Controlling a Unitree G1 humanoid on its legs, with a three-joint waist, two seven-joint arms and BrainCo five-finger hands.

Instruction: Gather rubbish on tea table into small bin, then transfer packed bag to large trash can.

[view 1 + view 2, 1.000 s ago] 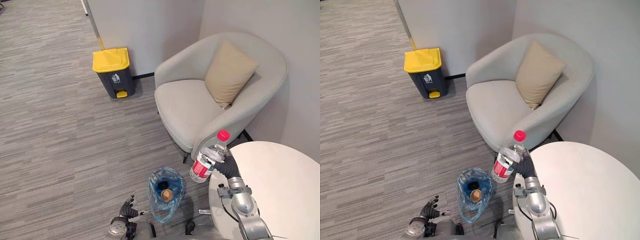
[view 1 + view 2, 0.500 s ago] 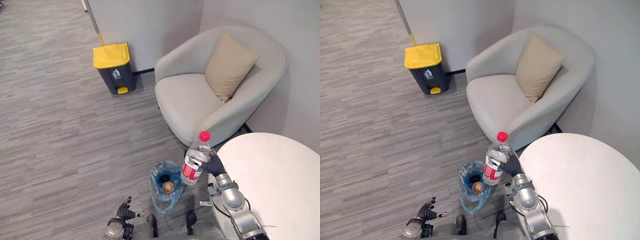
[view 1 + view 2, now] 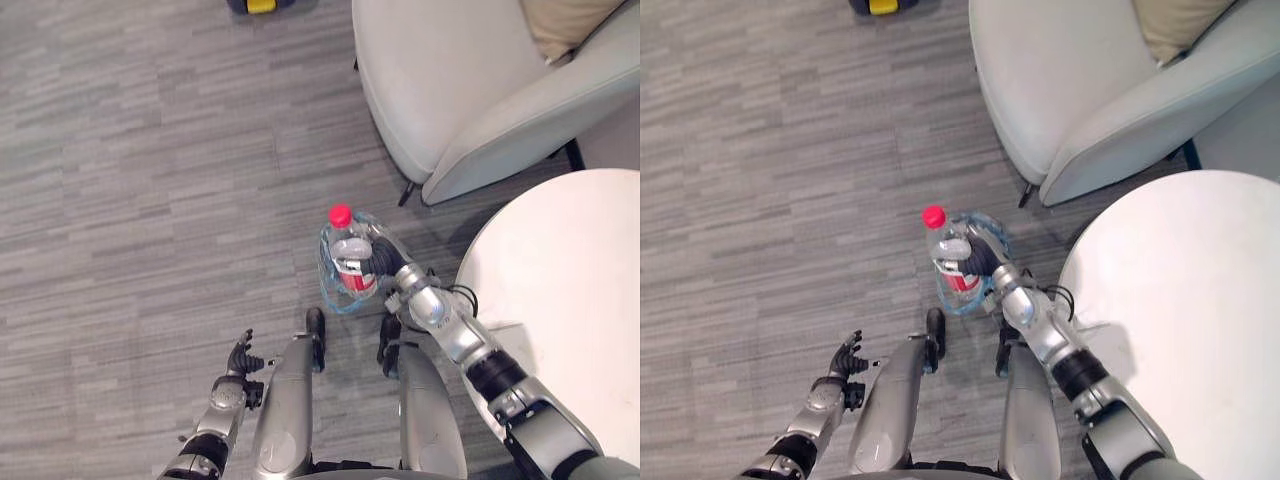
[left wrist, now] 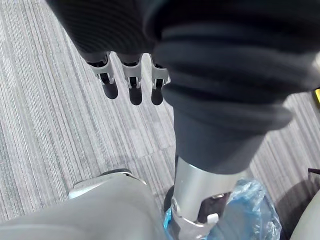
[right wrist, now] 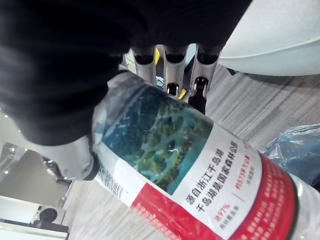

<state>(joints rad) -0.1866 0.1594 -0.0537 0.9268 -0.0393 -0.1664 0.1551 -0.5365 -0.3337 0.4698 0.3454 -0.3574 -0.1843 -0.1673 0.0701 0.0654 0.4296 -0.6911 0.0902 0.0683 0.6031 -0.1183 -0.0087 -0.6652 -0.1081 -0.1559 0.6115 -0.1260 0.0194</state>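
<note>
The right hand is holding a plastic bottle upright in the air, directly above the blue bag that is lining the small bin on the floor. The fingers are curling around the middle of the bottle and the thumb is pressing from the other side, so the hold is sitting on the label.

The bottle is looking light to me. The wall is clear and thin, and I cannot see how much liquid is inside, if any. Such plastic is probably soft enough to dent under a strong squeeze, and the glossy label may be a little slippery. I think the middle is a good place for holding, because the body is widest there and the fingers are reaching well around it. A hold near the cap would let the bottle swing.

About its look: the cap is red, the body is transparent, and the label is showing a landscape picture above and a red band with print below.

The left hand is hanging low beside the body, its fingers straight and relaxed, holding nothing. The round white surface is standing at the robot's right, near the bin, and a pale armchair is behind it. A small part of the large trash can, dark with yellow, is showing far off, well apart from the bin.
</note>
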